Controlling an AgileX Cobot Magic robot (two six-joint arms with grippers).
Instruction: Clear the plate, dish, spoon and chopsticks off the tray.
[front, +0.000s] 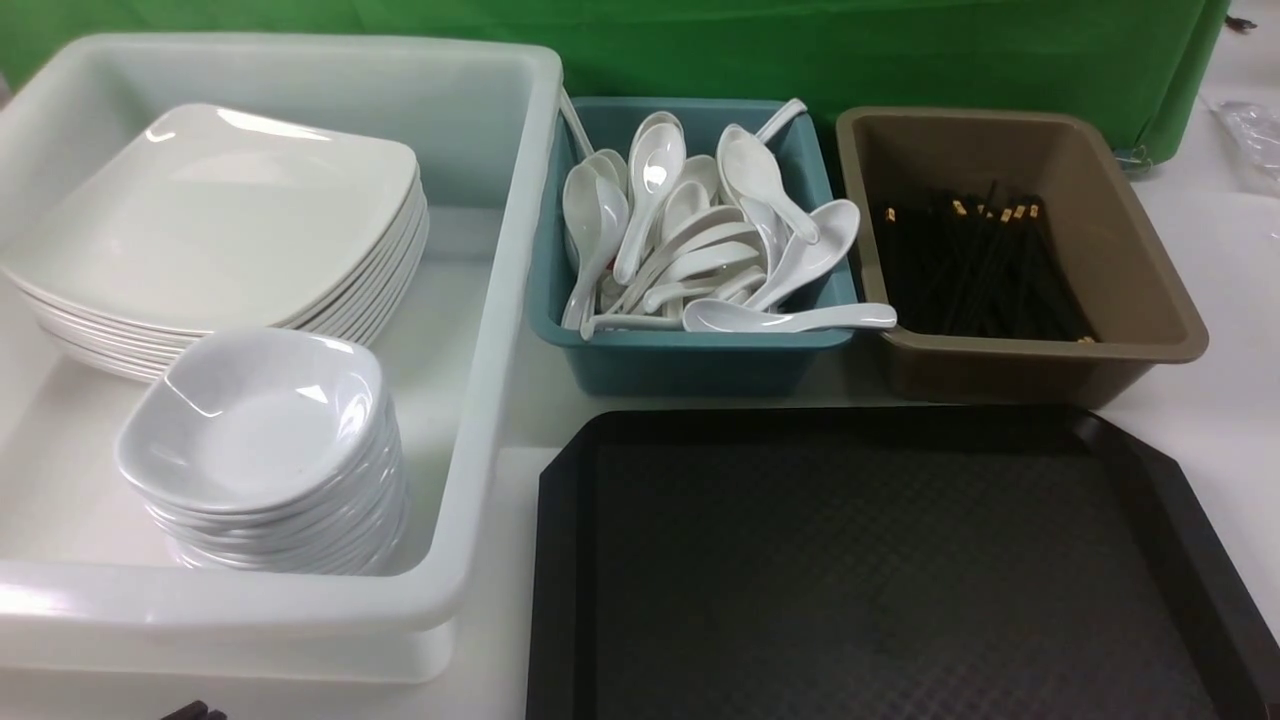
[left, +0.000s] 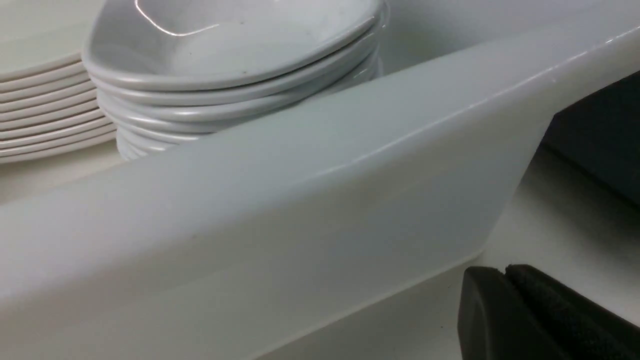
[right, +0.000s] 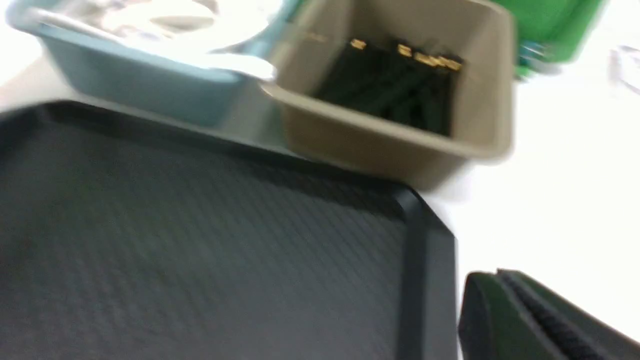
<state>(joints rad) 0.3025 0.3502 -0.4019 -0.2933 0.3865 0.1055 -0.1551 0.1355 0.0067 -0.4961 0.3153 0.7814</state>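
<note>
A stack of small glossy white shallow dishes fills the top centre of the frame, beside a stack of large white plates at the upper left. The broad white plastic tub rim crosses diagonally. At lower right, the left gripper shows black pads pressed together

Tub: left on the counter, holding plates behind dishes.
Tray: right of tub.
Spoon bin, chopstick bin: behind tray.
</note>
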